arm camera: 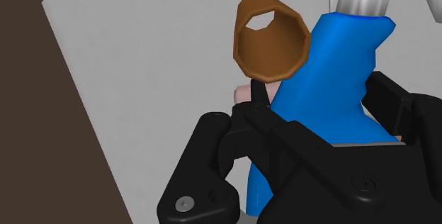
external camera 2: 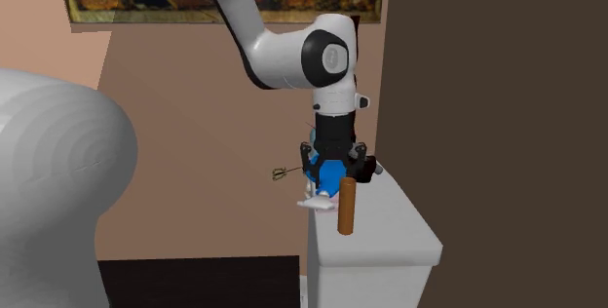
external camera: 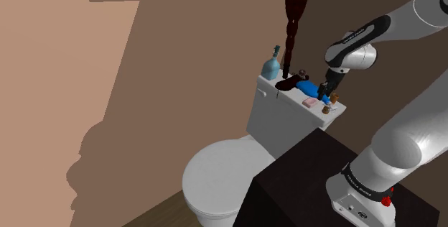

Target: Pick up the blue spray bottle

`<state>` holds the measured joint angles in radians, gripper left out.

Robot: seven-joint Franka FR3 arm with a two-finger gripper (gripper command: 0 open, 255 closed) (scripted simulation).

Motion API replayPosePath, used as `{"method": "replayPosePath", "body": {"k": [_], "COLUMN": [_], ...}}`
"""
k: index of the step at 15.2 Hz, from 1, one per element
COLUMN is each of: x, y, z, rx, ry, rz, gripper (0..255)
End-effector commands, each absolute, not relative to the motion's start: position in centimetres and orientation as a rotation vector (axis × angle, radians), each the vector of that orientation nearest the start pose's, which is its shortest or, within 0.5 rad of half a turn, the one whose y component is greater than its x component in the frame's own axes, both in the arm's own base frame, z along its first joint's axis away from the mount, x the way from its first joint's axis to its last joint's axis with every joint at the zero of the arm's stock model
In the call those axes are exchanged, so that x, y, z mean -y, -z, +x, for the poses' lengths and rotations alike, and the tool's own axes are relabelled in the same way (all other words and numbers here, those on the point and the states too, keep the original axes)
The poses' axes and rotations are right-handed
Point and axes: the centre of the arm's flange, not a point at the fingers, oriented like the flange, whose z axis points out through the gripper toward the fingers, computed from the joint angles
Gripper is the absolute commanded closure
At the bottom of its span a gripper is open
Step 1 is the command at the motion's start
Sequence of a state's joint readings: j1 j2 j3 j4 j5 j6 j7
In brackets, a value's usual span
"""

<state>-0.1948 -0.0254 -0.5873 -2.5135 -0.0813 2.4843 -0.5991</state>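
Lying on the white toilet tank (external camera: 276,121), the blue spray bottle (arm camera: 333,59) sits between the 2 black fingers of the tool (arm camera: 319,95), which are open around its sides from above. 1 hollow brown cylinder (arm camera: 273,42) stands just beside them.

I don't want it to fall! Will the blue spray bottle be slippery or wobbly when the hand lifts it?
Probably stiff: the blue spray bottle looks hard and smooth, so maybe a little slippery. It lies on its side on the tank lid, so a nudge might roll it. The brown tube standing beside it could easily tip.
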Motion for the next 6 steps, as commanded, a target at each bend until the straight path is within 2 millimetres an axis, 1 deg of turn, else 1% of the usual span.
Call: {"method": "replayPosePath", "body": {"k": [1,4,6], "x": [32.4,32.4,32.4], "y": [-29.8,-31.4,-31.5], "z": [32.7,32.7,32.7], "rx": [-0.187,-0.187,-0.187], "ry": [-0.046,-0.046,-0.046], "rz": [-3.158,-3.158,-3.158], "gripper": [255,255,255]}}
